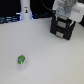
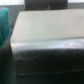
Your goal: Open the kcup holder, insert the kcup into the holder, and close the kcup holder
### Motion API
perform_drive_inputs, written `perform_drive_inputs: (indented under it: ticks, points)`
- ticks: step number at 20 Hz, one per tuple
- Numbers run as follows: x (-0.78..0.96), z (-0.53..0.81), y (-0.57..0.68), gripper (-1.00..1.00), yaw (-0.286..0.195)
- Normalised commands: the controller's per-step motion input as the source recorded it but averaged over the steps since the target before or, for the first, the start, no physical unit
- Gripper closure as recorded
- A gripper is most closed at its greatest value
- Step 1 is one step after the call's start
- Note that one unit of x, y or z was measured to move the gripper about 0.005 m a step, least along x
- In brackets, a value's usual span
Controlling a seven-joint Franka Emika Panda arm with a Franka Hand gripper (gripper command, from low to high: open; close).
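No text seems legible anywhere; both views are too blurred.

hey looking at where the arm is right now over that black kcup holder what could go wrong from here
The gripper sits right at the top of the kcup holder, and its jaws are not visible, so a pull could miss the drawer or shove the whole unit.

The kcup lies far off on the table, needing a long reach later.

The white post stands beyond the table, away from the gripper.

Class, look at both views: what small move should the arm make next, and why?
Probably lower the gripper to catch the kcup holder drawer front and pull it open. The gripper hangs right over the holder, the wrist view is filled by its top, the drawer looks shut, and the kcup lies apart on the table.
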Motion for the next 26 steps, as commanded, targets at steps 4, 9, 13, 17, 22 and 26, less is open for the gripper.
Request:
perform_drive_inputs:
  ticks: [4, 9, 13, 17, 22, 26]
  points:
    - [0.00, -0.01, -0.01, 1.00, 0.000]
    - [0.33, 0.07, -0.11, 1.00, -0.002]
    - [0.88, 0.30, -0.24, 1.00, -0.015]
    - [0.92, 0.24, -0.26, 1.00, -0.026]
    - [0.97, 0.15, -0.30, 1.00, -0.036]
    - [0.97, 0.16, -0.29, 1.00, -0.035]
